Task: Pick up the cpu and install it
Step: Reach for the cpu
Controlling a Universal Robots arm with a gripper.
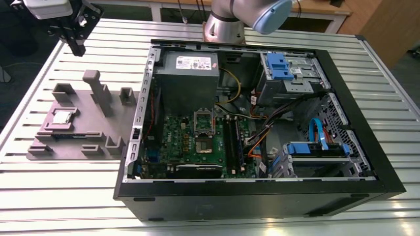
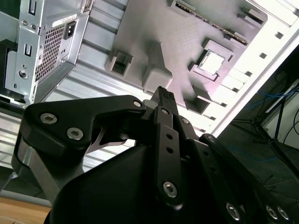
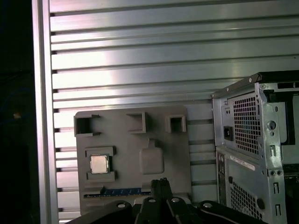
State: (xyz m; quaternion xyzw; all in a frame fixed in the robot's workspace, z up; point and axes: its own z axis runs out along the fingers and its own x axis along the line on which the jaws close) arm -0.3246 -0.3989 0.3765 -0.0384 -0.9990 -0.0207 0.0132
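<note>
The cpu (image 1: 63,117) is a small silver square chip lying flat in a recess of the grey fixture plate (image 1: 72,145), at the exterior view's left. Both wrist views show the cpu (image 2: 211,63) (image 3: 98,164) from above, seated in the fixture plate (image 3: 135,144). My gripper (image 1: 77,49) hangs well above the table beyond the far end of the fixture, apart from the cpu. Its black fingers (image 2: 163,95) (image 3: 159,183) are pressed together with nothing between them. The green motherboard (image 1: 190,142) with its square socket (image 1: 204,144) lies inside the open computer case.
The open black computer case (image 1: 367,147) takes up the table's middle and the exterior view's right, with a power supply (image 1: 187,69), blue-tabbed drive cages (image 1: 285,66) and loose cables. The arm's base (image 1: 226,29) stands behind it. Tall grey posts (image 1: 98,91) rise from the fixture.
</note>
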